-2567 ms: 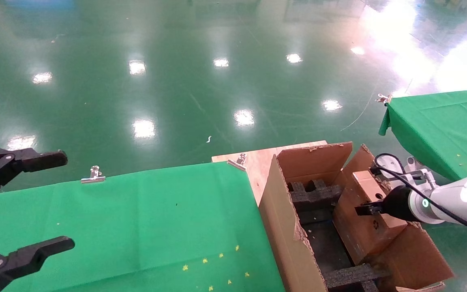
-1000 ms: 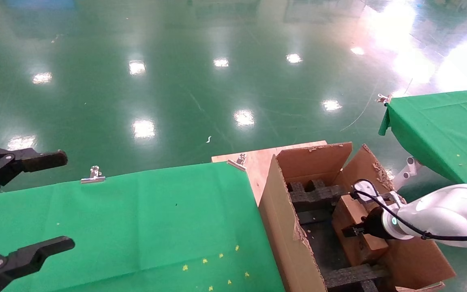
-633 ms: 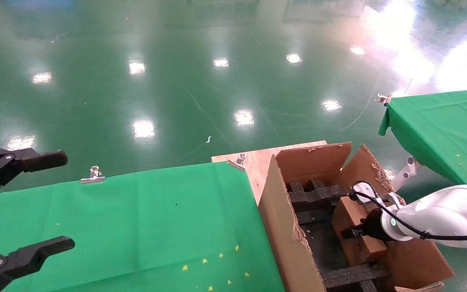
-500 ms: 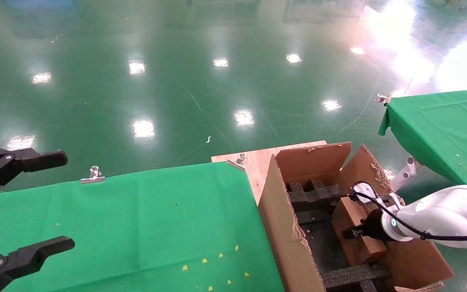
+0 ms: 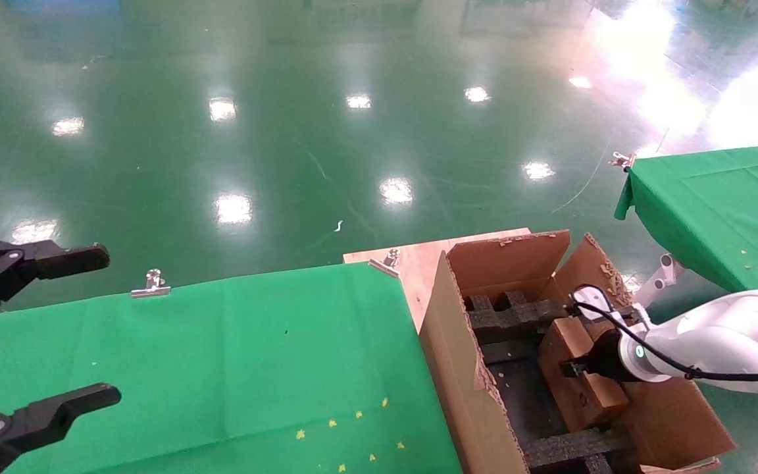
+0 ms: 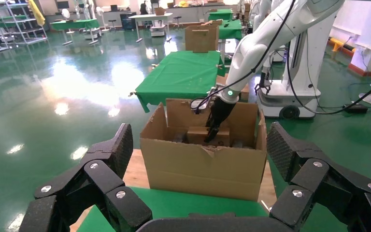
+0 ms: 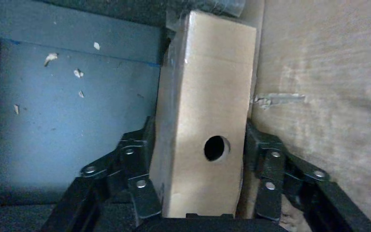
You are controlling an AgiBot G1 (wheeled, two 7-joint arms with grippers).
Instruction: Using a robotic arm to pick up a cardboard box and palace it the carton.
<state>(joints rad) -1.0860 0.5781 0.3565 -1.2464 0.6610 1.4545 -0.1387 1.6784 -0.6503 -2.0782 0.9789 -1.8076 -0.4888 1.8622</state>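
Observation:
The small brown cardboard box [image 5: 580,395], with a round hole in one face [image 7: 205,87], stands on edge inside the large torn-flapped carton [image 5: 464,368], against its right wall. My right gripper [image 5: 573,368] on the white robotic arm [image 5: 728,342] reaches into the carton and is opening to let go of the box, its black fingers [image 7: 142,164] at both sides [image 7: 198,145]. My left gripper [image 5: 106,324] hangs open and empty over the green table's left end. The left wrist view shows the carton [image 6: 203,164], the box [image 6: 195,135] and the right arm [image 6: 251,53] from the side.
Black foam inserts [image 5: 510,316] line the carton's floor and ends. The carton stands on a wooden board [image 5: 418,260] beside the green-clothed table [image 5: 221,342], which has metal clips [image 5: 151,283] at its far edge. A second green table [image 5: 721,204] stands at the right.
The right arm has lowered the box from the carton's rim down inside it. In the last half second the wrist has shifted slightly up and away. The left arm has not moved.

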